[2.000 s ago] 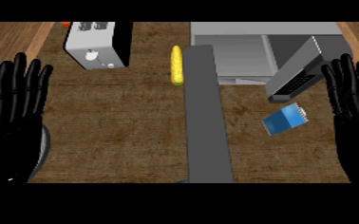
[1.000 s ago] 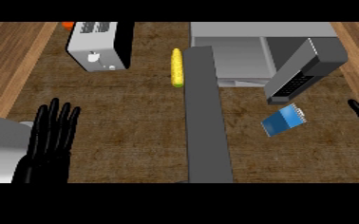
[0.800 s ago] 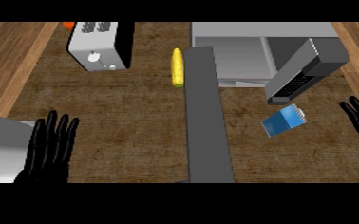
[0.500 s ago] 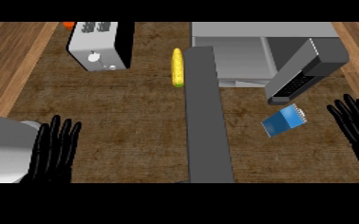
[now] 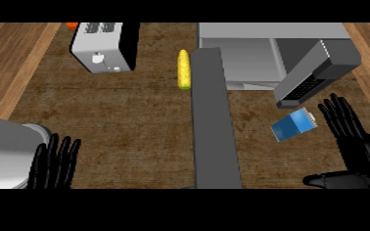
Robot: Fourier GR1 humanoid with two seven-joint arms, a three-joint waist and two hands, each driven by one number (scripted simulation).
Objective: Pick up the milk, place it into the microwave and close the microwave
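Reaching is the step in hand: right hand [image 5: 350,137], fingers spread, hovers just beside the milk [image 5: 294,125] below the microwave [image 5: 274,54]; next, close round it. Left hand [image 5: 54,164] rests open.

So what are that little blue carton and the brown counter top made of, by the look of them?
The small blue milk carton looks like matte coated card, judging by its flat faces, sharp edges and pale top, though plastic is possible. The brown counter top looks like matte wood, going by its streaky grain.

Both hands [image 5: 54,165] [image 5: 350,136] open, fingers straight
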